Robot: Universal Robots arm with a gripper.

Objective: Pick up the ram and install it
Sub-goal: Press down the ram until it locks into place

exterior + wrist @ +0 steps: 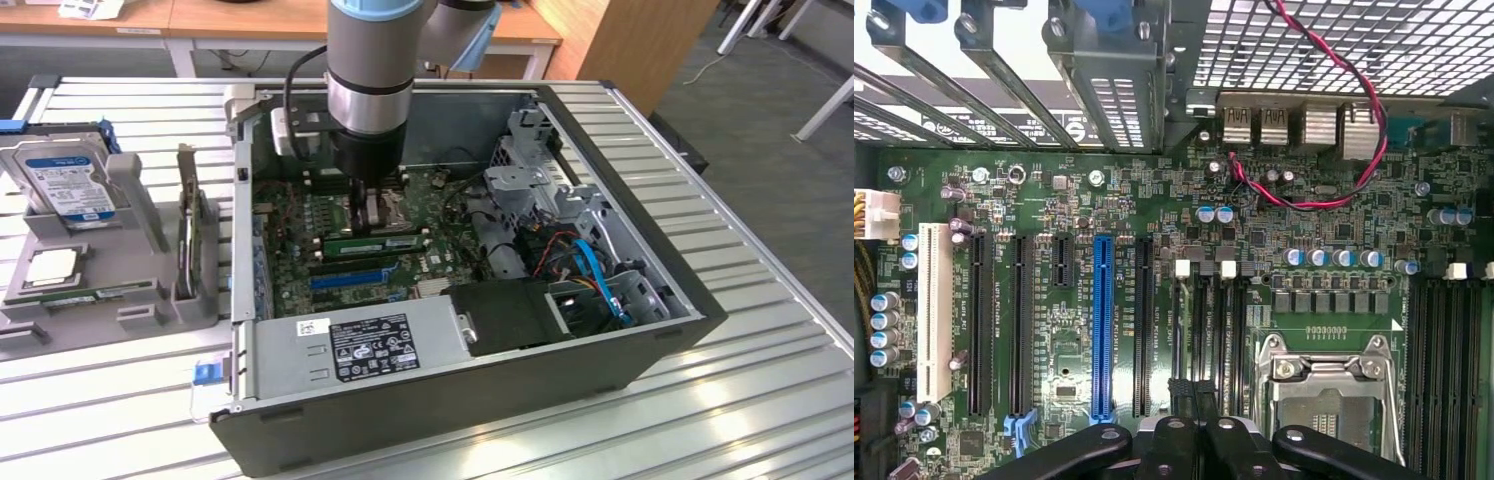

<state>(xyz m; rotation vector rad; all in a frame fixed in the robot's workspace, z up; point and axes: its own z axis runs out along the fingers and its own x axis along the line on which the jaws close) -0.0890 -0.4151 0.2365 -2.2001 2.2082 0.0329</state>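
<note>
**Claw low over the motherboard, ram seated beside the socket**

I have the arm [378, 70] reaching straight down into the open computer case [561, 360], which lies on its side on the slatted bench [747, 330]. The claw [1199, 440] is pressed together, pinching nothing that I can see, and hangs just above the motherboard [1054, 300] between the long expansion slots and the open processor socket [1329, 385]. In the exterior view I see the ram [376, 243], a green stick, lying along the board just below the socket, near the blue slot [350, 279]. Outside the case, toward the exterior view's left, a grey holder [100, 290] carries the blue-labelled hard drive [70, 185] and a square silver processor chip [54, 266]
</note>
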